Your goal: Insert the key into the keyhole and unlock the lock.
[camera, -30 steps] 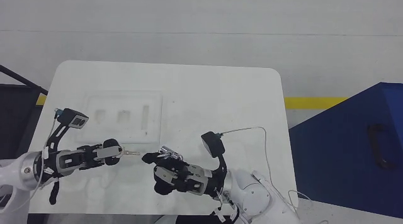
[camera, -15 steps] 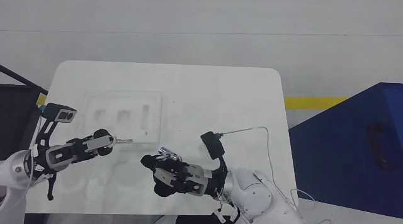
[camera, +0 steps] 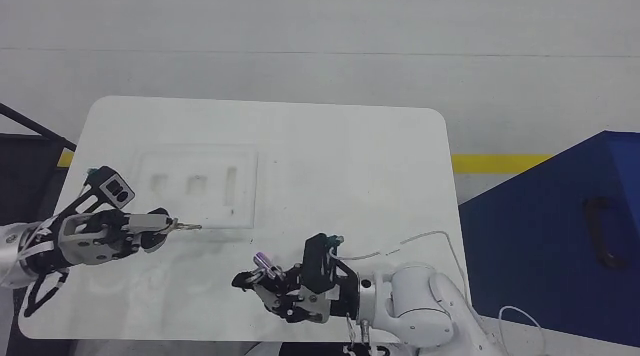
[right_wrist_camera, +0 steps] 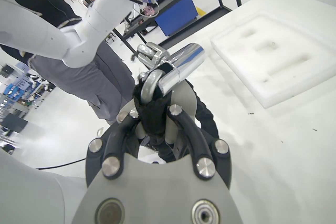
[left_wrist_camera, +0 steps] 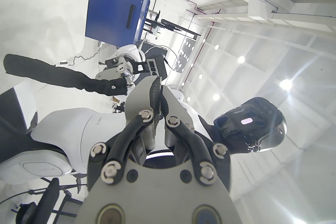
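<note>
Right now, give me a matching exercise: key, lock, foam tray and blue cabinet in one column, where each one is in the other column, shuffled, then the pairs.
1 key
2 lock
3 foam tray
4 blue cabinet

A flat on the table
B in the right jaws
C on the floor beside the table
D in the left jaws

Pairs: 1-D, 2-B, 3-A, 4-C

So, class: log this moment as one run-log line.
left pincer: shut on key | right pincer: shut on lock | key apart from lock, not inserted
</note>
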### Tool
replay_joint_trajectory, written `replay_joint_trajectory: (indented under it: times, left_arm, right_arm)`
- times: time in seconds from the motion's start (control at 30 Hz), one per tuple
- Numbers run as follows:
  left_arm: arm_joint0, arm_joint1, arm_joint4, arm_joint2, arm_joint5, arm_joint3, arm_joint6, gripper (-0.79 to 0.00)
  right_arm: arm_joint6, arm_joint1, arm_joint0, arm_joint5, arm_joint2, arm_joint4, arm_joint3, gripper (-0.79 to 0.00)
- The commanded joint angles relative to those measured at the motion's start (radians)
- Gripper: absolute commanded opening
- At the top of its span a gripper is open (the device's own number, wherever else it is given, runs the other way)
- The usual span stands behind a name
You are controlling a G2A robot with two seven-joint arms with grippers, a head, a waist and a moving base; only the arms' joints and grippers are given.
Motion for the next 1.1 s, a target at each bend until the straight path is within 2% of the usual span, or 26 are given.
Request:
replay_joint_trajectory:
  times: [0.0,0.13,0.23,0.43,0.47,0.6,0.77,0.93,1.07]
  left_arm:
    - [0.012,0.028,-0.025,0.007,0.009,0.010,0.009,-0.785]
    - [0.046,0.090,-0.105,0.046,0.030,0.018,0.030,-0.785]
    - [0.057,0.135,-0.180,0.065,0.034,0.031,0.034,-0.785]
    - [0.059,0.135,-0.180,0.069,0.038,0.031,0.040,-0.785]
    - [0.071,0.136,-0.184,0.092,0.060,0.019,0.061,-0.785]
    - [0.062,0.157,-0.243,0.140,0.113,0.016,0.114,-0.785]
    - [0.057,0.196,-0.362,0.157,0.124,0.028,0.124,-0.785]
    - [0.057,0.225,-0.398,0.137,0.072,0.059,0.072,-0.785]
    - [0.057,0.230,-0.354,0.122,0.006,0.080,0.006,-0.785]
  right_arm:
    - [0.005,0.003,0.004,-0.001,0.002,-0.051,-0.033,-0.785]
    - [0.005,0.010,0.008,0.001,-0.006,-0.184,-0.090,-0.785]
    - [-0.004,0.011,0.006,0.004,-0.011,-0.209,-0.095,-0.785]
    - [-0.023,0.011,0.002,0.016,-0.010,-0.203,-0.091,-0.785]
    - [-0.041,0.012,0.002,0.013,-0.009,-0.195,-0.088,-0.785]
    - [-0.099,0.016,0.025,-0.101,-0.012,-0.033,-0.037,-0.785]
    - [-0.079,0.020,0.107,-0.220,-0.046,0.311,0.115,-0.785]
    - [-0.015,0.016,0.197,-0.250,-0.129,0.598,0.227,-0.785]
    - [0.046,0.012,0.264,-0.251,-0.184,0.775,0.284,-0.785]
